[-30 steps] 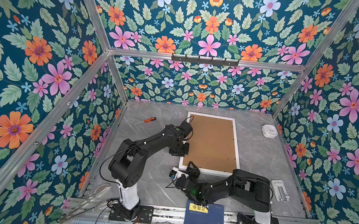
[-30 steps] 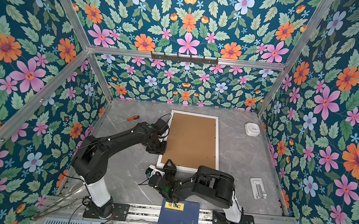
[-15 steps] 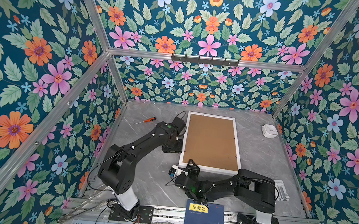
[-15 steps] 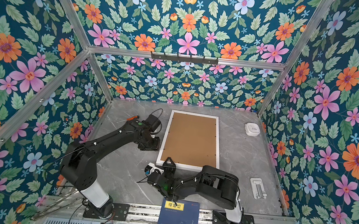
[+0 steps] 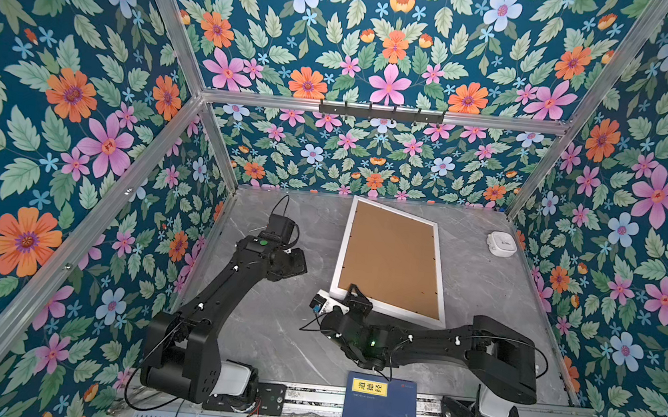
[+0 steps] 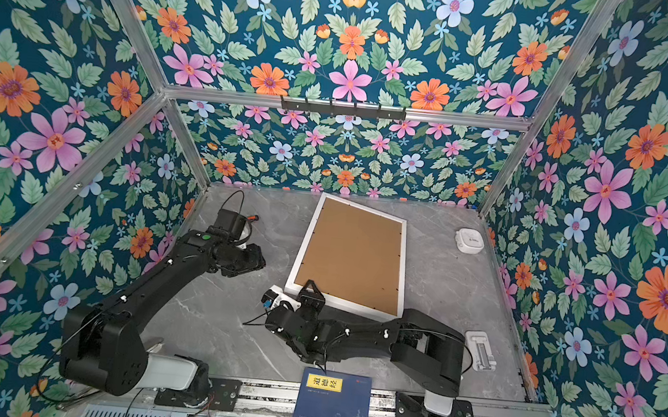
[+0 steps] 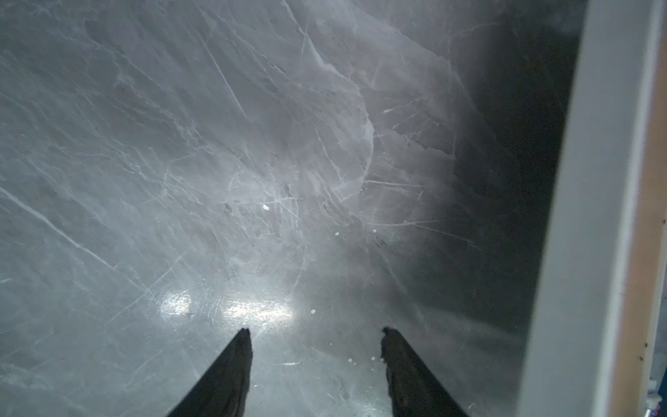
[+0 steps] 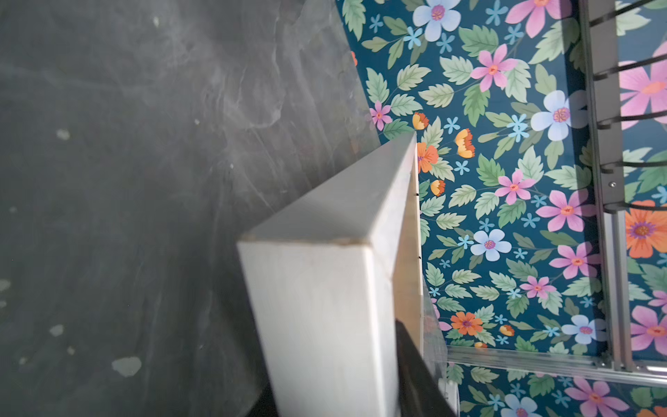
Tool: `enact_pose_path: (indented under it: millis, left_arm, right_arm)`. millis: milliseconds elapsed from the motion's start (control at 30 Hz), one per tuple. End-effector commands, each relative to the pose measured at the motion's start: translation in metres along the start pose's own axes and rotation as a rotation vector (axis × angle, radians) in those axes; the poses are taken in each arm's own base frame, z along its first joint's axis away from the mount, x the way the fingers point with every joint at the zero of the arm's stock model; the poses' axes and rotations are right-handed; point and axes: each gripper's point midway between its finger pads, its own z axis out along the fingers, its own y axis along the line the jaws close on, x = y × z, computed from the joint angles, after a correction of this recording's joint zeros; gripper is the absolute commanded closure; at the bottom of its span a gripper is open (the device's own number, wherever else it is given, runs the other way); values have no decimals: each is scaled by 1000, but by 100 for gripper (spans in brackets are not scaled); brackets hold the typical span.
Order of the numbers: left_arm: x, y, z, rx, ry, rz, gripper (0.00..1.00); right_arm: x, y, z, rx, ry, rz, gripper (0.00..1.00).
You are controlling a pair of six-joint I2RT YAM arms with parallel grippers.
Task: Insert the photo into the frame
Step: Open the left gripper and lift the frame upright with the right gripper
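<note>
**Frame**: white, brown backing board facing up. It sits skewed over the desk's back middle, and its left rail appears lifted.

**Right tool**: clenched on the frame's near-left corner, with the white rail between its fingers in the right wrist view.

**Left tool**: released, fingers apart over bare desk, just beside the frame's left rail and not touching it.

**Blue book**: front edge, middle.

**White round device**: back right corner.
</note>
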Motion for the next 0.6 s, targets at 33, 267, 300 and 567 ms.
enact_pose_path:
  millis: [33, 267, 300, 567]
  left_arm:
    - [-11, -5, 3, 46, -32, 14, 39]
    - [-8, -4, 12, 87, -25, -15, 39]
    - [-7, -4, 13, 88, -22, -16, 39]
    - [-7, -2, 18, 85, -24, -22, 39]
  right_arm:
    - [-29, -20, -9, -39, -64, 261, 100]
    - [-65, -72, -33, -45, -177, 457, 100]
    - [-69, -79, -36, -51, -191, 490, 100]
    - [-76, -130, -52, -110, -286, 720, 100]
